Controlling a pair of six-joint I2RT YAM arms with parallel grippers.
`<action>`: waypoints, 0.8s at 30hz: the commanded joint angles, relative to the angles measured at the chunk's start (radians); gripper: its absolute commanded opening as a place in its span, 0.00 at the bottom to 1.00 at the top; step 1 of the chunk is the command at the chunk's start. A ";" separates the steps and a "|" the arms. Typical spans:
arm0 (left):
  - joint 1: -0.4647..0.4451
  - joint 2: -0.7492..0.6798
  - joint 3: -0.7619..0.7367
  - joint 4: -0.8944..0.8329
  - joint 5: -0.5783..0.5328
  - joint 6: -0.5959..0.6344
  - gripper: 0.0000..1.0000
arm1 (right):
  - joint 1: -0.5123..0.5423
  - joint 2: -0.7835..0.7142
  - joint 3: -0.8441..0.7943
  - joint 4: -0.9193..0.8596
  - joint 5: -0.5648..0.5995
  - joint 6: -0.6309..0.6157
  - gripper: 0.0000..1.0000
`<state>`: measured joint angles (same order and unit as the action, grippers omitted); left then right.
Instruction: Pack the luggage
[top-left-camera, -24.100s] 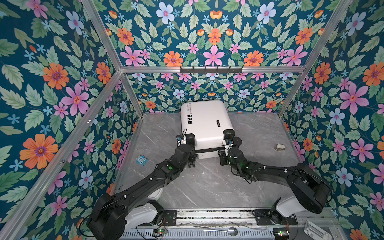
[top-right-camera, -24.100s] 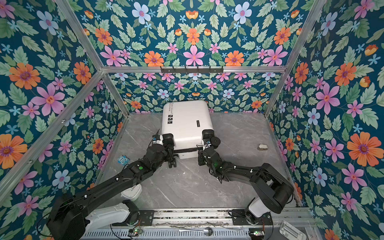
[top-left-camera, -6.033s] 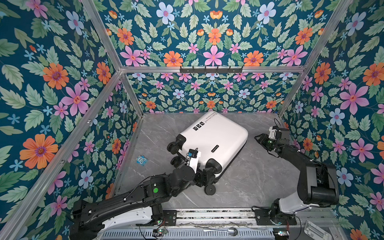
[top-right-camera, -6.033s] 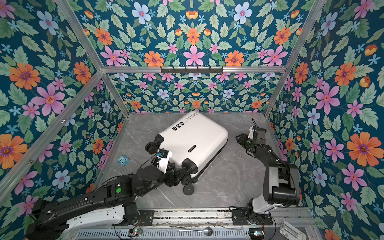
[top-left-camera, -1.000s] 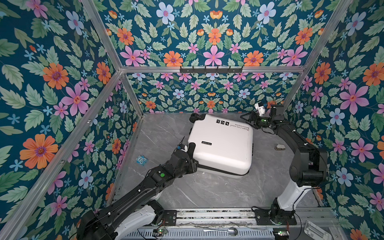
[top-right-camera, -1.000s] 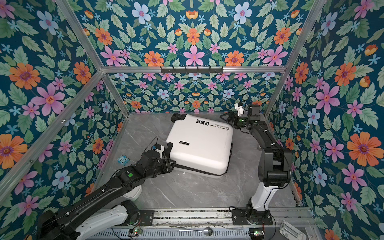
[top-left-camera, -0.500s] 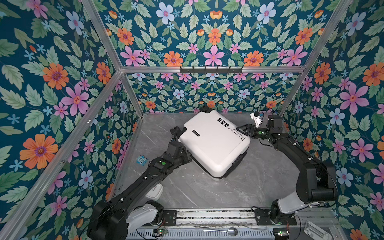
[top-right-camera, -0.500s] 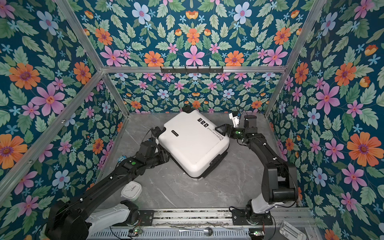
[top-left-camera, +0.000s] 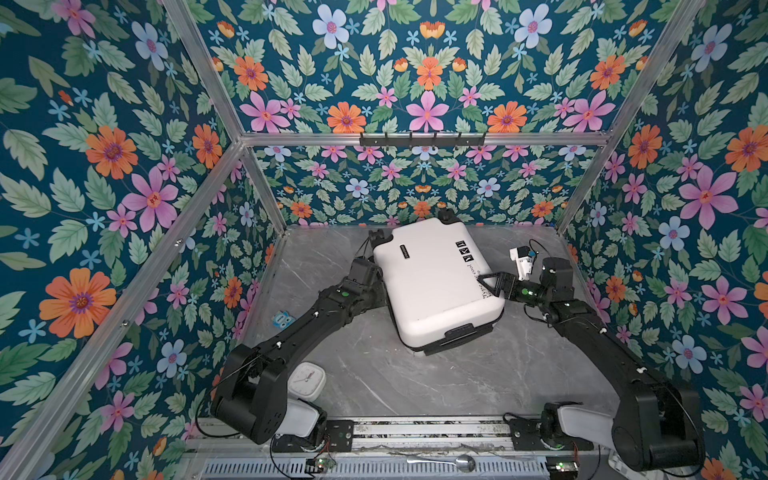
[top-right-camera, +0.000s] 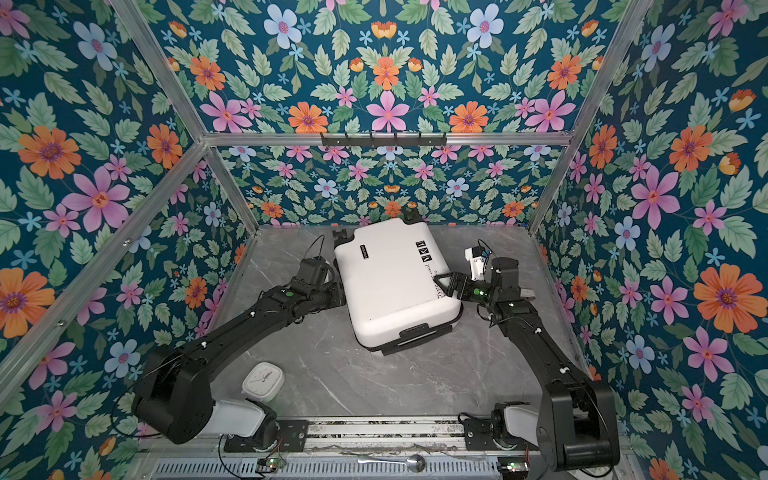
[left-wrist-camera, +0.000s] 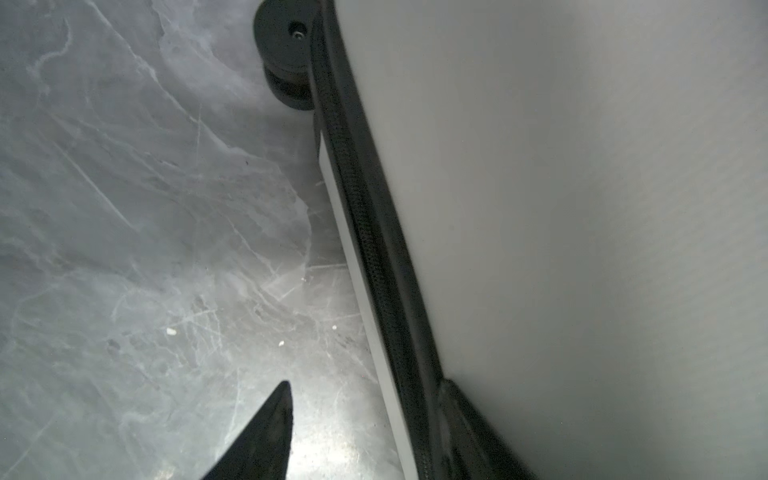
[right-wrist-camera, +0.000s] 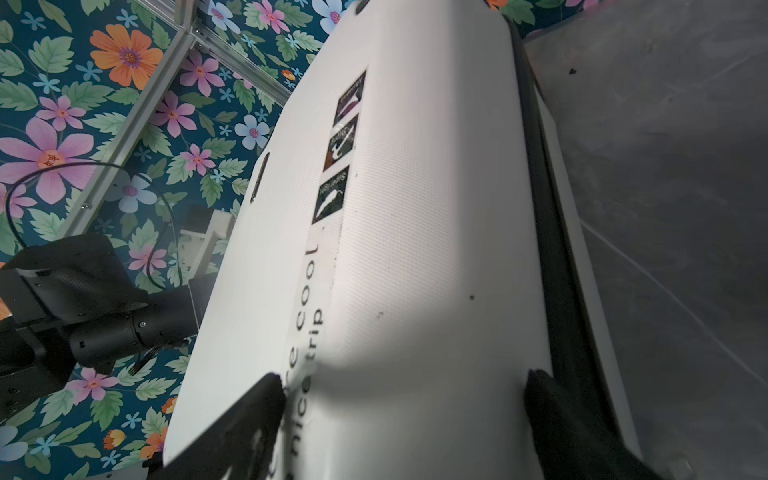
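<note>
Grippers: right gripper (right-wrist-camera: 403, 399) spread wide astride the luggage (top-left-camera: 432, 286) edge, real grip unclear; left gripper (left-wrist-camera: 365, 415) half-spread, one finger against the zipper band (left-wrist-camera: 374, 249).
Where: flat, skewed, on the marble-look table (top-left-camera: 374, 374) near the back wall, between both arms.
Handling: guessing bulky, rigid, slick shell; I'd grab the handle (top-left-camera: 461, 332) or band.
Looks: white finely textured plastic, rounded corners, black wheels (left-wrist-camera: 286, 54).

Little white clock (top-left-camera: 306, 377) sits much closer to my base than the left gripper (top-left-camera: 374, 286). A small blue thing (top-left-camera: 281, 319) lies nearer it on the marble table (top-left-camera: 374, 374).
</note>
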<state>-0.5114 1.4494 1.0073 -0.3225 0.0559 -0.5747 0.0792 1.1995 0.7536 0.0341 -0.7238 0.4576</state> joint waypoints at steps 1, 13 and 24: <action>0.001 0.044 0.048 0.178 0.148 0.044 0.58 | 0.028 -0.035 -0.026 -0.034 -0.147 0.059 0.90; 0.029 0.076 0.109 0.195 0.181 0.078 0.59 | 0.048 -0.073 0.029 -0.230 0.058 0.071 0.96; 0.033 -0.286 -0.285 0.280 0.172 0.028 0.57 | 0.047 -0.085 0.129 -0.488 0.294 0.079 0.99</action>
<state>-0.4793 1.2331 0.7952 -0.1116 0.2031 -0.5095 0.1265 1.1065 0.8543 -0.3401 -0.4961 0.5381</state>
